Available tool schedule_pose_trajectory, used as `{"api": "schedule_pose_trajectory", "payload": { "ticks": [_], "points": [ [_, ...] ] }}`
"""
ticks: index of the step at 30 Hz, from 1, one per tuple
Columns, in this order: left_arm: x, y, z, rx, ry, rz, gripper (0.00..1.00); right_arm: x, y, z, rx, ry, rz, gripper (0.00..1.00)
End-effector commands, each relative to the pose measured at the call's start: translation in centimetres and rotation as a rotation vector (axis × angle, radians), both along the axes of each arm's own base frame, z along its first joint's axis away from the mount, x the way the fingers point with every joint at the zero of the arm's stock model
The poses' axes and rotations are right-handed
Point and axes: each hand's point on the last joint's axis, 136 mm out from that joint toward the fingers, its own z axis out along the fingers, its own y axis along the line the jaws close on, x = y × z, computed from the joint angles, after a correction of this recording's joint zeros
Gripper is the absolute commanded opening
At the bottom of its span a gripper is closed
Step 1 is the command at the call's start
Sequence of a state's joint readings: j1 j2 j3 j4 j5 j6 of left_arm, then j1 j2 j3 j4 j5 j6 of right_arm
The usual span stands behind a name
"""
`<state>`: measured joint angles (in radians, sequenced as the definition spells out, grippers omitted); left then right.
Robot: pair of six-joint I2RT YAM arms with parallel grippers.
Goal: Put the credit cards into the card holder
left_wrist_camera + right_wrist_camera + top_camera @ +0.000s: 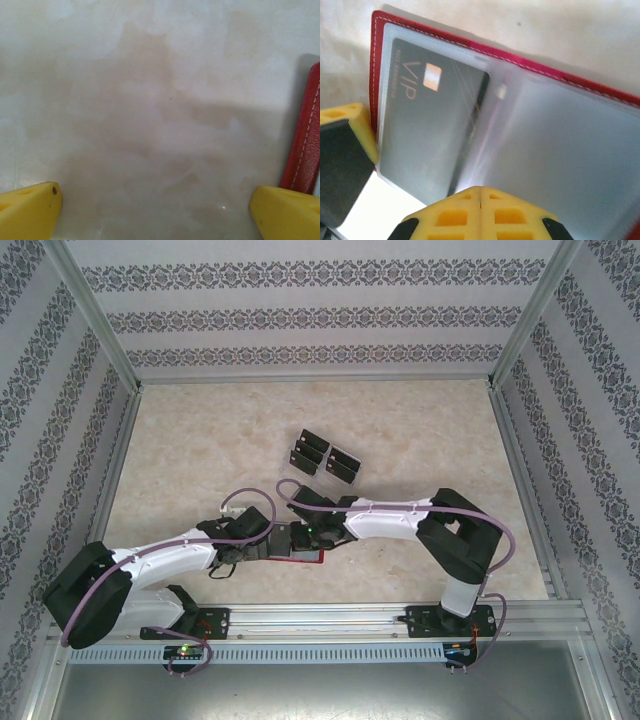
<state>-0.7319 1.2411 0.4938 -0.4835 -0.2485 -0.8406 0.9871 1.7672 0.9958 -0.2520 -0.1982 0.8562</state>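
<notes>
Card insertion, partly done. The card holder [545,140] lies open on the table [150,100] between the two arm tips, near the front edge. One black card marked VIP [430,120] sits in a clear sleeve, and the sleeve beside it looks empty. The right gripper [480,205] has its fingers pressed together at the card holder's near edge; whether they nip anything cannot be told. The left gripper [155,200] is spread wide over bare table and grasps nothing, the red cover just beside one finger. The other credit cards [343,466] stand in a clear tray [324,454], well apart toward the back. The next move is probably to fetch one and slide it into the empty sleeve. One hindrance is that both wrists crowd the card holder.
</notes>
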Motion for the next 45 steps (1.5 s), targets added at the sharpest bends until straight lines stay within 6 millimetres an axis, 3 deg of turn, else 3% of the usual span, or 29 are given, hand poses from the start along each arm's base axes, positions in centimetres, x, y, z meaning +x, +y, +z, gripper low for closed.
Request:
{"api": "schedule_pose_trajectory", "payload": {
  "ticks": [1, 10, 15, 20, 25, 29, 32, 36, 45],
  "points": [
    [-1.3, 0.2, -1.5, 0.002, 0.047, -0.013, 1.0, 0.2, -1.8, -0.2, -0.03, -0.019, -0.014, 0.0],
    [-0.8, -0.1, 0.3, -0.018, 0.013, -0.014, 1.0, 0.1, -4.6, -1.8, -0.105, -0.004, -0.035, 0.0],
    [0.1, -0.8, 2.5, -0.048, -0.033, -0.024, 1.0, 1.0, -4.0, 0.6, -0.053, -0.05, -0.015, 0.0],
    [1.6, -2.4, 4.7, -0.142, -0.082, -0.031, 1.0, 1.6, -3.5, 5.0, 0.02, -0.126, -0.007, 0.21],
    [2.9, -4.8, 6.2, -0.29, -0.129, -0.065, 1.0, 1.7, -6.1, 6.5, -0.04, -0.18, -0.05, 0.42],
    [3.2, -6.1, 5.9, -0.386, -0.13, -0.089, 1.0, 1.3, -8.8, 5.3, -0.115, -0.183, -0.092, 0.54],
    [3.4, -7.0, 5.8, -0.458, -0.146, -0.11, 1.0, 0.9, -9.9, 4.0, -0.133, -0.172, -0.114, 0.55],
    [3.4, -8.2, 5.7, -0.546, -0.166, -0.132, 1.0, 0.4, -10.2, 2.5, -0.118, -0.146, -0.128, 0.54],
    [3.1, -8.7, 4.4, -0.569, -0.135, -0.141, 1.0, -0.1, -9.3, 0.2, -0.07, -0.103, -0.133, 0.47]
  ]
}}
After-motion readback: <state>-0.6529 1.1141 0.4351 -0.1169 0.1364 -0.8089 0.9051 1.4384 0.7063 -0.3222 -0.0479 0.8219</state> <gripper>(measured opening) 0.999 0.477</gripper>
